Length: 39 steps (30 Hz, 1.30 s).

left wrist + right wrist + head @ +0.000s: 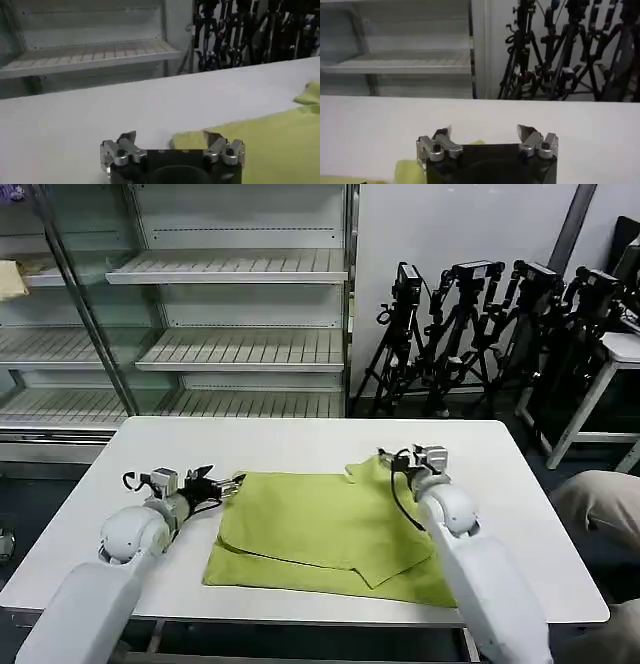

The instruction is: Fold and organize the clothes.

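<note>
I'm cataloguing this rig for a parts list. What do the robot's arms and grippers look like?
Both arms are smooth glossy white shells with rounded, bulbous joints. The left gripper and right gripper each have a black body with silver metal linkages and short black fingertips. Black cables loop around both wrists, the right one trailing along the forearm.

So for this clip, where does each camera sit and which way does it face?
Head view: on the head, looking forward and down at the white table and lime shirt; both arms show, left gripper at the shirt's left edge, right gripper at its far right corner.
Left wrist view: behind the left gripper, fingers open, facing the shelves.
Right wrist view: behind the right gripper, fingers open, facing the tripods.
All share the shirt and table.
</note>
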Tool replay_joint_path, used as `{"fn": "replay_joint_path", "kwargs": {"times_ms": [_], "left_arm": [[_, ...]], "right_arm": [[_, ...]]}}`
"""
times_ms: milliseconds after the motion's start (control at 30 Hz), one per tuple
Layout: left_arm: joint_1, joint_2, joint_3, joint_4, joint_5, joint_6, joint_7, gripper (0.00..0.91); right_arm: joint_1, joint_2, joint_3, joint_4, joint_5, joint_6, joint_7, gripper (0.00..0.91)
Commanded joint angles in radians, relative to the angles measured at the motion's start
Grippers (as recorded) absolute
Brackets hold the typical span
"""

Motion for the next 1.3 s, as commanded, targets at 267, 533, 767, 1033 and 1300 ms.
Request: {"fn": "replay_joint_path", "kwargs": {"times_ms": [267, 533, 767, 1033, 1300], "left_arm": [[-0.081, -0.028, 0.036, 0.131, 0.023, 0.005, 0.040, 0.121], [-0.071, -0.034, 0.041, 0.137, 0.032, 0.005, 0.045, 0.020], [-0.066, -0.036, 0.042, 0.133, 0.032, 0.005, 0.053, 0.020], [-0.066, -0.040, 0.037, 0.109, 0.027, 0.003, 0.050, 0.010], [-0.032, -0.022, 0.019, 0.013, -0.027, -0.014, -0.013, 0.010]], "right_arm": [[0.088, 0.081, -0.037, -0.193, -0.008, -0.001, 0.014, 0.000], [0.077, 0.073, -0.038, -0.182, 0.032, -0.003, 0.034, 0.000], [0.076, 0.074, -0.036, -0.179, 0.038, -0.003, 0.035, 0.000], [0.081, 0.072, -0.028, -0.159, 0.021, 0.001, 0.020, 0.000], [0.019, 0.002, -0.044, 0.031, 0.052, 0.000, 0.033, 0.000]]}}
